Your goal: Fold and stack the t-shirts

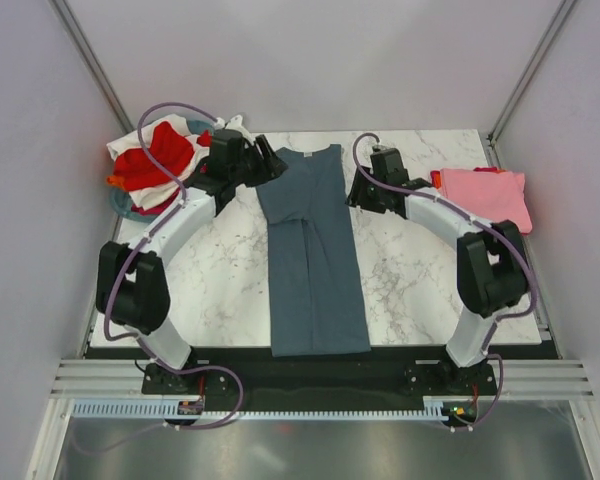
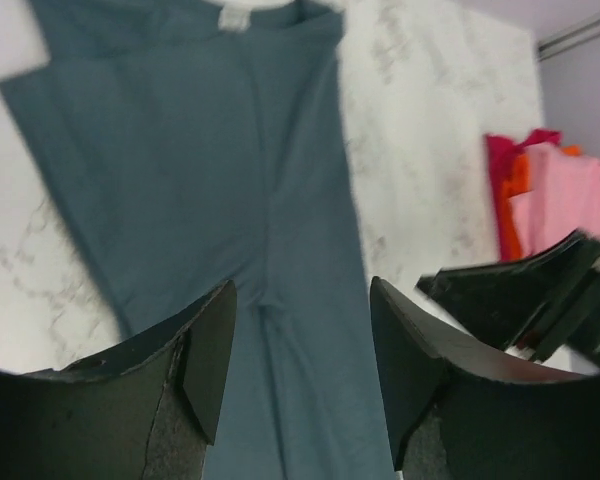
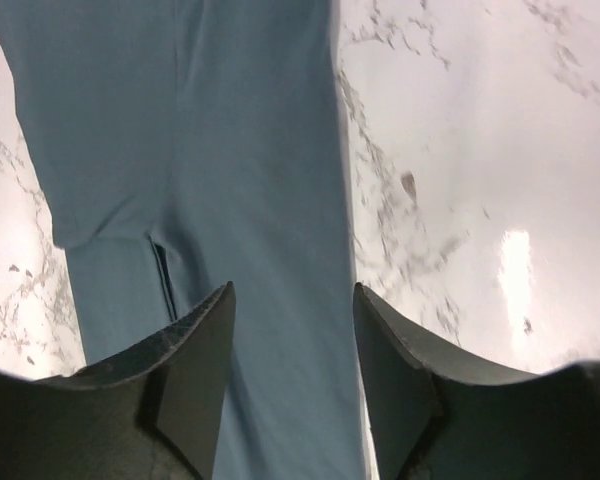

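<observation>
Blue-grey t-shirt [image 1: 315,260] lies flat in the middle of the tabletop [image 1: 210,270]. It is folded lengthwise into a long narrow strip, collar at the far end, hem at the near edge by the arm bases. Side flaps are folded in, and their edges meet in a line down the lower half.

Left pincer [image 1: 272,166] is at the shirt's far left corner, released. In the left wrist view the jaws are apart with nothing between them, and cloth shows below through the gap. Right pincer [image 1: 359,196] is just beside the shirt's right edge, far half, also released. Its jaws are apart and empty over the shirt's edge and bare marble. No fingertip touches the cloth.

Pink t-shirt [image 1: 488,195] lies folded at the far right of the tabletop, well apart from the blue-grey one. It sits on an orange-red t-shirt [image 2: 510,215] whose edge sticks out toward the centre.

Teal basket [image 1: 123,203] is at the far left corner, beside the left arm. A crumpled red t-shirt [image 1: 155,160] lies in it with a white t-shirt [image 1: 125,148] around it, spilling over the rim.
</observation>
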`<state>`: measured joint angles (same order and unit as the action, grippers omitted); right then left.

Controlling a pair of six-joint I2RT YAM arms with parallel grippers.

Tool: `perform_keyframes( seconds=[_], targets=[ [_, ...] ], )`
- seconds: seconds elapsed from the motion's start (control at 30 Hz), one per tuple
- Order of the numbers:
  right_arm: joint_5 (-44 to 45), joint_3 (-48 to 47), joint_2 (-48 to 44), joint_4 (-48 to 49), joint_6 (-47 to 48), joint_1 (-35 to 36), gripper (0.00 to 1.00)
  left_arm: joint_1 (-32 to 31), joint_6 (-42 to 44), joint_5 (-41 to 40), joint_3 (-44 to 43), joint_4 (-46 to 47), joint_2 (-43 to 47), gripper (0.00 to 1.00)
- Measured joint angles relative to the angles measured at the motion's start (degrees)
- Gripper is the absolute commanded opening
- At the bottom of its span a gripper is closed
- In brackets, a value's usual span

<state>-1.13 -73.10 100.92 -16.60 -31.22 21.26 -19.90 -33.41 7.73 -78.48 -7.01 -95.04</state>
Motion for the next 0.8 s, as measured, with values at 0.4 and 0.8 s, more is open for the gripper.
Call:
perform_keyframes(
  seconds=[0.4,0.8],
  targets=[
    [-8.83,-18.05,23.23,1.75,1.49,-5.92,0.58,5.6,-0.94,0.39,3.98,-1.88,-10.45,0.61],
    [-16.61,-30.12,33.99,4.61,1.36,-8.02,0.51,7.54,-2.49,2.01,-3.63,-1.77,-23.47,0.53]
  ],
)
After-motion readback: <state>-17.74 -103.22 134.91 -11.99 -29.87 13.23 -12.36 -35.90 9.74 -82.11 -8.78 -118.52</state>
